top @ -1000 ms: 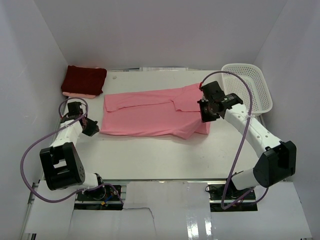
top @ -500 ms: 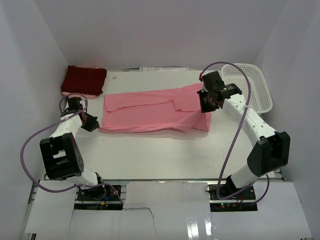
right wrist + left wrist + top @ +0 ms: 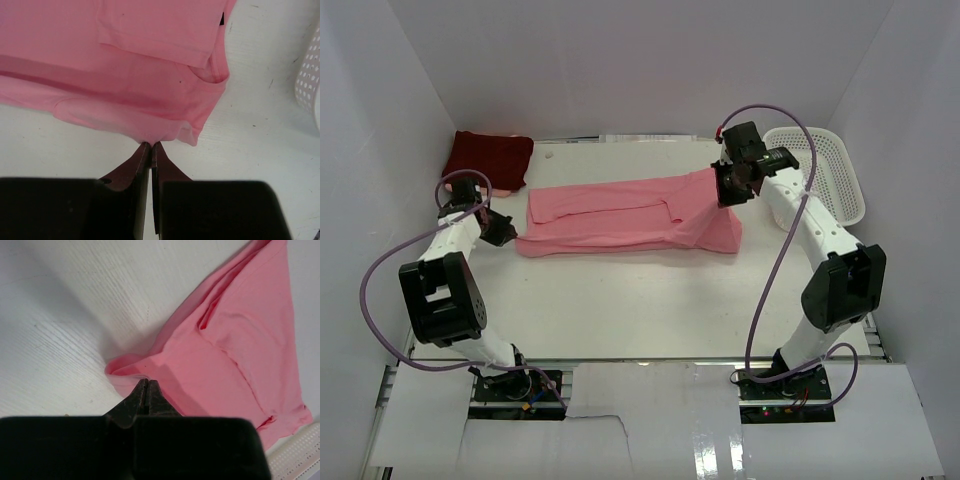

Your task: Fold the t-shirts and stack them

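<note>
T-shirt [image 3: 620, 215], salmon pink, folded lengthwise, both arms' jaws clamped on its ends

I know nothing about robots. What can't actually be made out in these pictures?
- Top view: what the pale strip under the maroon t-shirt is; only a thin edge shows.
- Top view: the left side of the basket, behind the right arm.
- Wrist views: how much pink t-shirt the left gripper and right gripper pinch; their shut tips cover it.
</note>
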